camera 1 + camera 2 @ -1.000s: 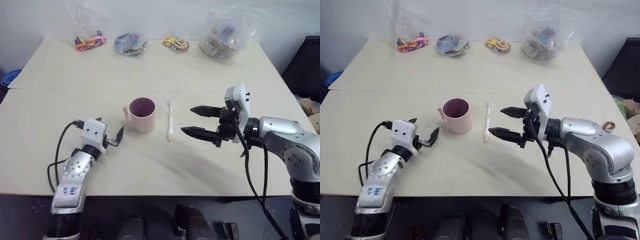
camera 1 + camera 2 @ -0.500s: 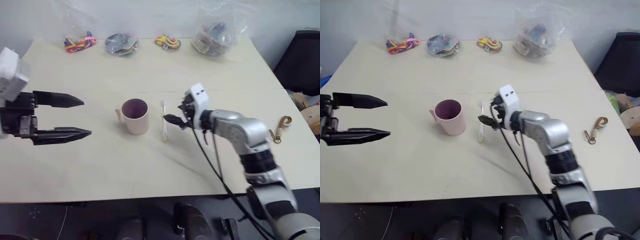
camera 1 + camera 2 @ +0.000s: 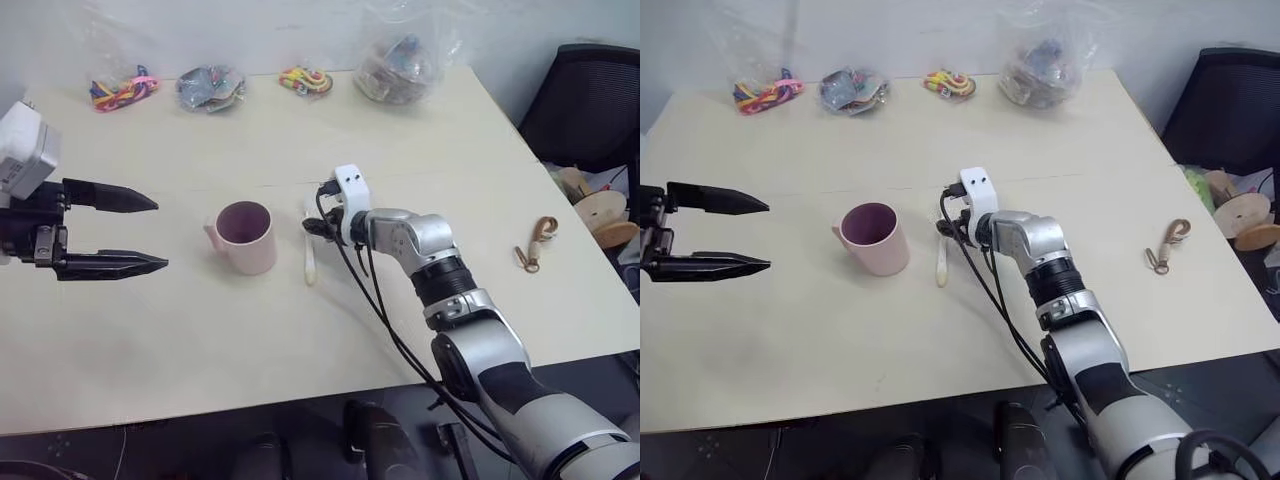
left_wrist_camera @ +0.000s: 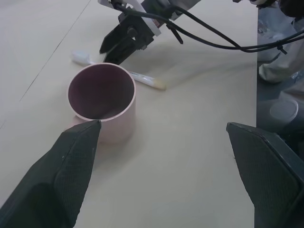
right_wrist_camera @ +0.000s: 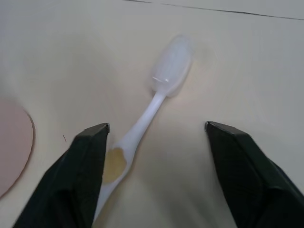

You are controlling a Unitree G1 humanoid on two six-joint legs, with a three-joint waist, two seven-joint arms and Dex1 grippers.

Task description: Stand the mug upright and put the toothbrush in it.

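Pink mug (image 3: 243, 236) upright on the tabletop (image 3: 420, 150), mouth up to receive the toothbrush (image 3: 309, 244) lying flat just beside it, right pincer (image 5: 156, 156) lowered astride the brush with fingers apart, not yet gripping, left pincer (image 3: 130, 232) spread wide, well clear.

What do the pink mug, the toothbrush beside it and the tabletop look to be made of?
Small pale pink cylindrical mug: likely matte plastic or glazed ceramic; even colour, dull sheen, darker pink inside. The look leaves it open.
Slim white toothbrush: plastic; the smooth handle looks translucent, with a yellowish insert and a frosted-looking head.
Pale beige table: probably laminate or painted board; flat, matte, with a thin seam across it.
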